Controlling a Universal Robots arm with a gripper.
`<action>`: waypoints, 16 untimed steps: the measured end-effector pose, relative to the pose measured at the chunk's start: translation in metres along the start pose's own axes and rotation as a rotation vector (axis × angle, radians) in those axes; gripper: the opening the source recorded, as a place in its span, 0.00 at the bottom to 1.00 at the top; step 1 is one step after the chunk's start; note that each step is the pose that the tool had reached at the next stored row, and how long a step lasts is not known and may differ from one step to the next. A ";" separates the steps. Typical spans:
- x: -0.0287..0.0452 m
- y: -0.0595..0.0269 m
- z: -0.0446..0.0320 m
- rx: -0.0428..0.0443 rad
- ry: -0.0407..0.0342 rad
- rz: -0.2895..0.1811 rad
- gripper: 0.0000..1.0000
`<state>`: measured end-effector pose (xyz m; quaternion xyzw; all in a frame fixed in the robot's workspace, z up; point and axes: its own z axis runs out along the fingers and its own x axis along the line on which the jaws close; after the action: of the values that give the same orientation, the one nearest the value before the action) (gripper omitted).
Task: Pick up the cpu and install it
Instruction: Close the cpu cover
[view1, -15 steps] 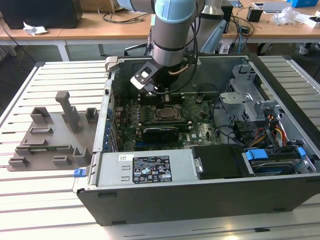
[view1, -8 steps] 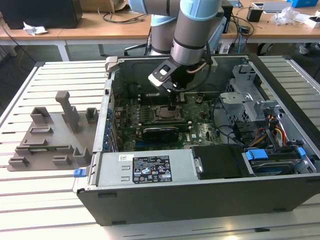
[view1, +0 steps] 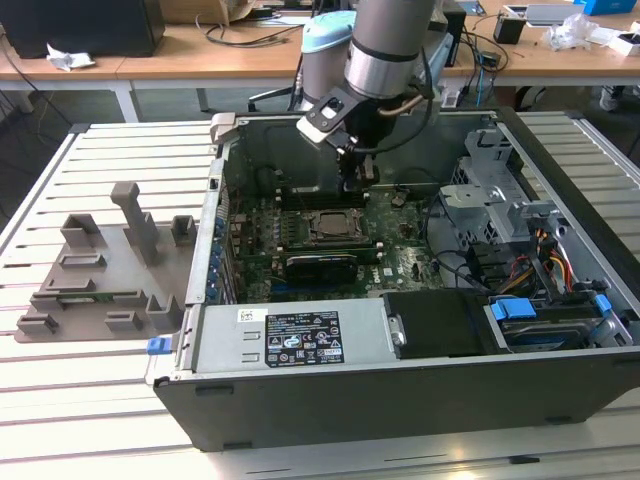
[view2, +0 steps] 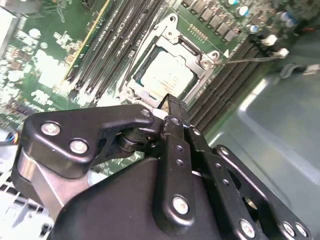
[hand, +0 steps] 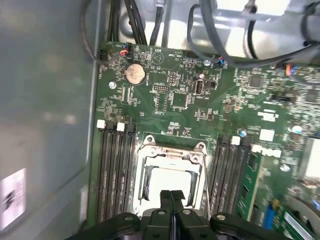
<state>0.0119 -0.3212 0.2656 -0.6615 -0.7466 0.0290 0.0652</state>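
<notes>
So, biggest first: the slatted table (view1: 60, 420) carries an open computer case (view1: 400, 400), and the arm (view1: 385, 50) reaches down into it from approx. 12 o'clock in the exterior view. Inside lies the green motherboard (view1: 400, 255), w/ the socket frame (hand: 172, 150) near its middle. The cpu (hand: 167, 179) sits flat inside this frame, silvery plate up, so by my judgement it is already in its seat. The gripper (hand: 172, 196) hangs over the socket. Its two fingers are pressed together tip to tip and I see nothing between them, i.e. it carries nothing. In the exterior view the cpu lies at approx. 7 o'clock from the fingertips and lower than them. In both wrist views the tips overlap one edge of the chip, not its centre; if they touch it, I cannot tell. The cpu is square, so there is no long axis to follow, only edges that run parallel w/ the frame sides.
</notes>
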 end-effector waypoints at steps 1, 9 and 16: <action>0.0004 -0.0007 -0.0056 -0.0001 0.0001 0.000 0.11; 0.0006 -0.0017 -0.0086 -0.0922 -0.0115 -0.004 0.11; 0.0006 -0.0018 -0.0086 -0.1046 -0.0130 -0.004 0.11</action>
<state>0.0112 -0.3212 0.2743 -0.6621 -0.7489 -0.0060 0.0257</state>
